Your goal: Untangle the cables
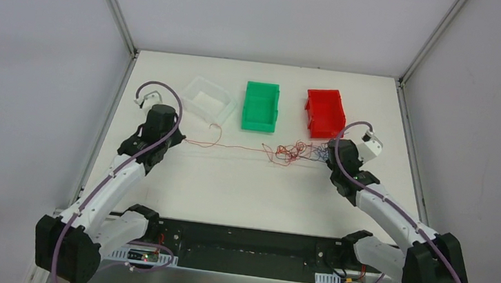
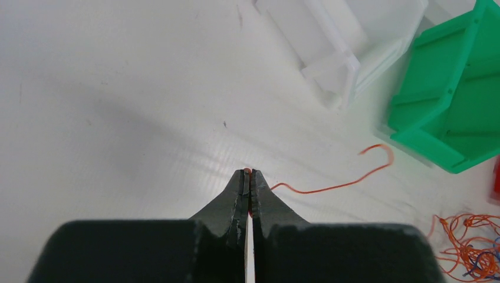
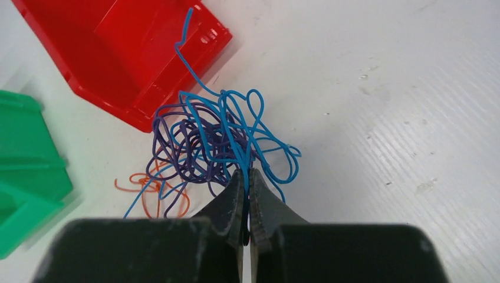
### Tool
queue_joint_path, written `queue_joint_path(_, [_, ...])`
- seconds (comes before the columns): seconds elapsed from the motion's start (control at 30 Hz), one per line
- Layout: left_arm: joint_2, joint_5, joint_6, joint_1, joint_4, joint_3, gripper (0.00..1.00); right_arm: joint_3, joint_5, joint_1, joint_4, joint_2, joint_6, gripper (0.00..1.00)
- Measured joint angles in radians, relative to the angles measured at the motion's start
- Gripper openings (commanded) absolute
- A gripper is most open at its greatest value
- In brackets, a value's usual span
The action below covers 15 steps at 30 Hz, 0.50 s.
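Top view, cables (image 1: 295, 151): tangled on the worktop (image 1: 242, 196), just in front of the green bin (image 1: 261, 106) and the red bin (image 1: 324, 112). An orange strand (image 1: 240, 147) runs left towards the left arm.
Left wrist view, left jaws: clenched on the orange strand's end, which curls off towards the green bin.
Right wrist view, right jaws: clenched on a blue strand (image 3: 242, 156) at the near edge of the blue-purple knot, beside the red bin.
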Motion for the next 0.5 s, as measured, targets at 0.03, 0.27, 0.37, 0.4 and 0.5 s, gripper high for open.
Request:
queue_joint_path(0.03, [-0.020, -0.012, -0.003, 0.003, -0.018, 0.000, 0.00, -0.016, 0.004, -0.015, -0.005, -0.026, 0.020, 0.00])
queue_joint_path(0.27, [-0.113, -0.079, -0.024, 0.034, -0.138, 0.006, 0.00, -0.047, 0.007, -0.060, -0.023, -0.072, 0.082, 0.00])
queue_joint_path(0.37, [-0.149, -0.151, -0.058, 0.044, -0.209, 0.027, 0.00, -0.047, 0.024, -0.081, -0.053, -0.084, 0.113, 0.00])
queue_joint_path(0.4, [-0.166, -0.174, -0.068, 0.056, -0.227, 0.032, 0.00, -0.048, 0.032, -0.093, -0.064, -0.095, 0.124, 0.00])
queue_joint_path(0.5, [-0.238, -0.227, -0.100, 0.101, -0.262, 0.040, 0.00, -0.063, 0.035, -0.119, -0.062, -0.131, 0.134, 0.00])
